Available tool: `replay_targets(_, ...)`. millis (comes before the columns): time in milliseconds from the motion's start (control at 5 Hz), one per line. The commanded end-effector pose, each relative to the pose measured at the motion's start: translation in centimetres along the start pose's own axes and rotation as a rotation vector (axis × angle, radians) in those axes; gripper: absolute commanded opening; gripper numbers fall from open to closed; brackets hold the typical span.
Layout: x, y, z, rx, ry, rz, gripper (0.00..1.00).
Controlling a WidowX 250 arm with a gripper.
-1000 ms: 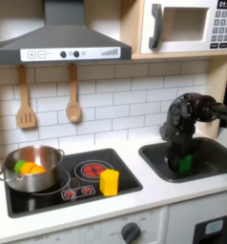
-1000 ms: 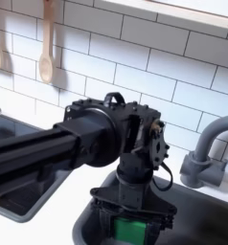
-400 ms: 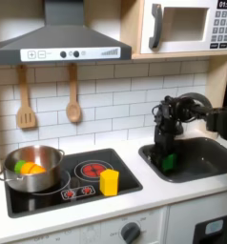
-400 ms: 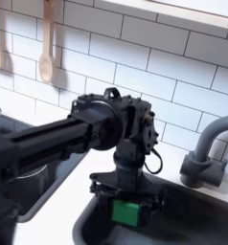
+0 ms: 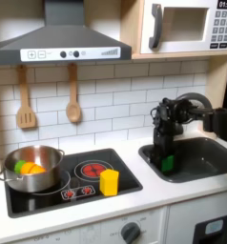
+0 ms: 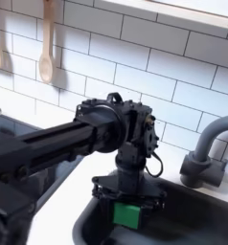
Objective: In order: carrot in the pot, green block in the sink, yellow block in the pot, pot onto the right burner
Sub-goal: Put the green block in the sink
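We see the tool (image 6: pixel 132 204) closed around the green block (image 6: pixel 126 214), held low over the sink (image 5: pixel 203 158); the yellow block (image 5: pixel 109 181) stands on the stove.

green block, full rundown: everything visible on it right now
The green block is a small plain green cube, matte and unmarked as far as it shows. It sits between the fingers of the gripper, which looks shut on it, over the left end of the sink in the first exterior view. Its upper part is hidden by the gripper in both exterior views. Whether its underside touches the basin floor cannot be told.
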State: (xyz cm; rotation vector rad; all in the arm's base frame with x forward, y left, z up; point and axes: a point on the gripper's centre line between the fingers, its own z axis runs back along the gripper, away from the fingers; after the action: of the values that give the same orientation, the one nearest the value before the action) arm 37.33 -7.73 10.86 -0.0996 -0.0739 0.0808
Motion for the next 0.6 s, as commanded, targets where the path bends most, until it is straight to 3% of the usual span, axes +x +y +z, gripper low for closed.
replay_targets(0, -0.3, -0.1, 1.0, -0.018, -0.01, -0.006, 1.0)
replay_targets(200, -1.0, 0.0, 2.2, -0.024, -0.037, -0.01, 1.0)
replay_targets(400, -1.8, -0.4, 5.3, -0.06, -0.103, -0.009, 1.0)
